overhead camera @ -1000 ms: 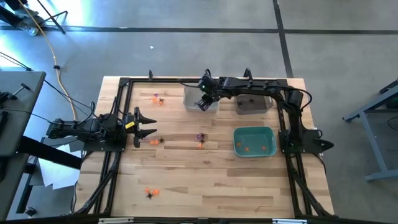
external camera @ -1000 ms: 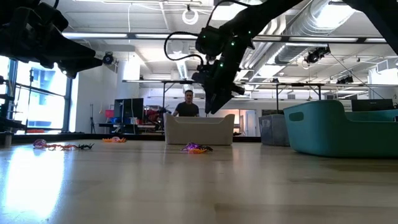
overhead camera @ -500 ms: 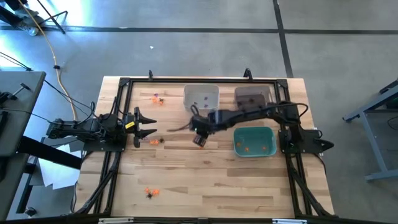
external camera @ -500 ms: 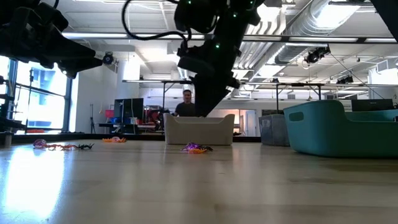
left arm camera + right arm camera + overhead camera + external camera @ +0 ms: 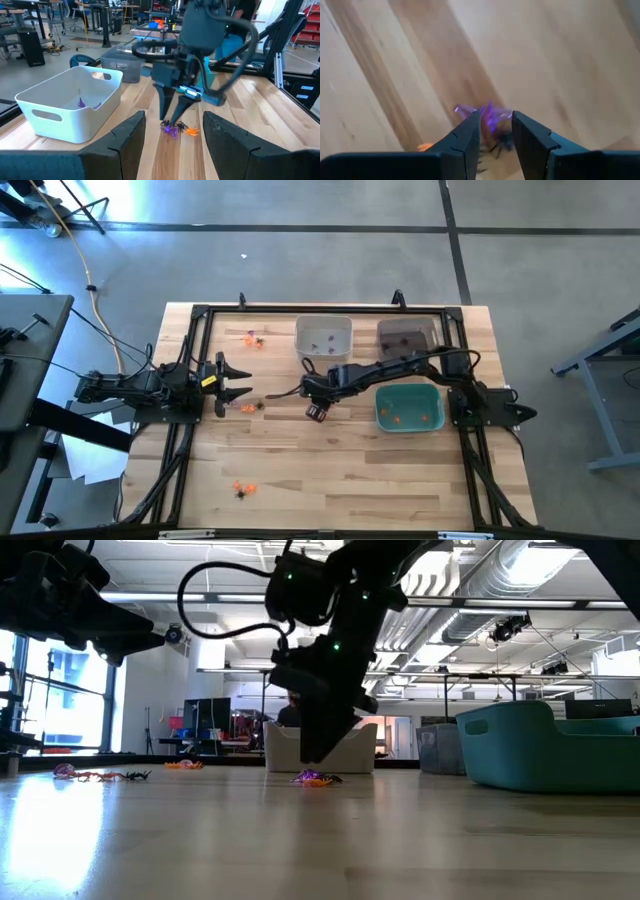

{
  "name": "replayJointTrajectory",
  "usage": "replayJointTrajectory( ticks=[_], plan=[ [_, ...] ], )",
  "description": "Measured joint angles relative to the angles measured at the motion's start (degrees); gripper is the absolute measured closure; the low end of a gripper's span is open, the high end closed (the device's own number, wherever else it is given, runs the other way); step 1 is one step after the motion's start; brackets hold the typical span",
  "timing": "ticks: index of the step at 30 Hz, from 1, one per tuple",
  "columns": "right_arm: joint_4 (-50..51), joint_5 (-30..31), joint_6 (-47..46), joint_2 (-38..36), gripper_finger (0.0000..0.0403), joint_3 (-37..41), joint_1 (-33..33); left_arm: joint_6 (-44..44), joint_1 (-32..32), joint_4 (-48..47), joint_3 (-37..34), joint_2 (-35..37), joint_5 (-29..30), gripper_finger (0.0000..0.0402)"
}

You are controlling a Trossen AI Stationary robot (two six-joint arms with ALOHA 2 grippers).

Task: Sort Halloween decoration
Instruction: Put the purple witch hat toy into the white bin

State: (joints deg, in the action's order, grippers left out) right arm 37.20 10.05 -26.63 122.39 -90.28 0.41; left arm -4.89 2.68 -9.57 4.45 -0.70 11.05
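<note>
1. Done so far, by my reading: the white bin [image 5: 323,337] at upper centre of the high view holds a few purple trinkets, the teal bin [image 5: 409,406] right of centre holds orange ones, and the dark bin [image 5: 407,337] holds dark specks.
2. In hand: the right gripper [image 5: 318,411], jaws parted, hangs at centre frame over a purple trinket [image 5: 487,114] with a spider [image 5: 501,142] beside it.
3. Left to sort: clusters at upper left [image 5: 253,338], left of centre [image 5: 250,407] and lower left [image 5: 241,489].
4. The left gripper [image 5: 232,380] waits at the left edge, jaws parted and empty.
</note>
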Motion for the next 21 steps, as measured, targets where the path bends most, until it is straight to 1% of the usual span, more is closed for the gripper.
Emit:
replayJointTrajectory(
  ticks=[5, 21],
  plan=[
    [-0.4, -1.8, -0.4, 1.3, 0.0295, 0.0, 0.0, 0.0, 0.0, 0.0, 0.0, 0.0, 0.0, 0.0216],
    [-2.0, -0.6, 0.1, 3.0, 0.0295, -0.1, -0.5, 0.0, 0.0, 0.0, 0.0, 0.0, 0.0, 0.0216]
  ],
)
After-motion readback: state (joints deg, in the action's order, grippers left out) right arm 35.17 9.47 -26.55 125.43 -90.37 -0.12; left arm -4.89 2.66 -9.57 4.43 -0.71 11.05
